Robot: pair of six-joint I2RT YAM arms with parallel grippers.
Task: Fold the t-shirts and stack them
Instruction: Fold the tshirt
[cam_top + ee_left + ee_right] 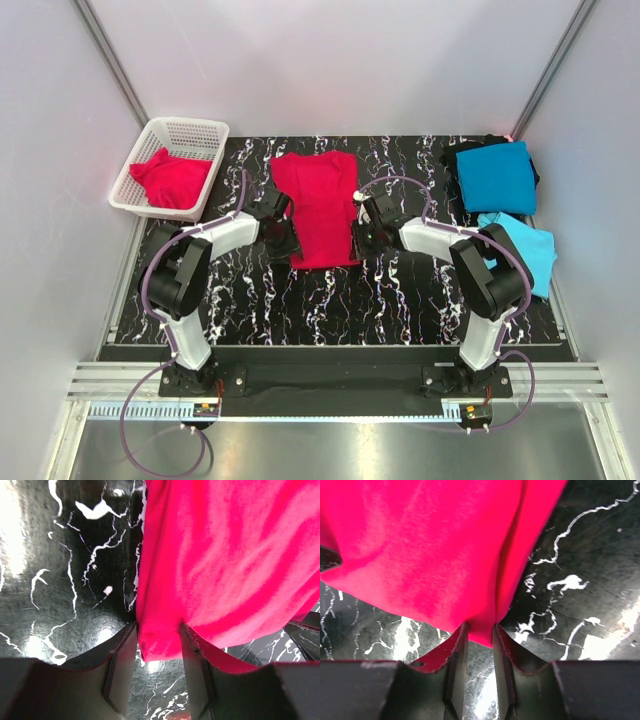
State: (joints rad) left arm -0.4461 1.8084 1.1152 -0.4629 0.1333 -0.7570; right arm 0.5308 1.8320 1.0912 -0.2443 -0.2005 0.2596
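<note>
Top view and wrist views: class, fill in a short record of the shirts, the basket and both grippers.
red shirt: laid out mid-table
left gripper: shut on its near left corner
right gripper: shut on its near right corner
basket: white, far left
basket shirt: red, crumpled
teal shirt: folded, far right
sky-blue shirt: right side, nearer than the teal one

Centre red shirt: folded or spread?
Partly folded: red shirt lies as a long narrow strip, sleeves turned in; no crosswise fold yet.
</note>
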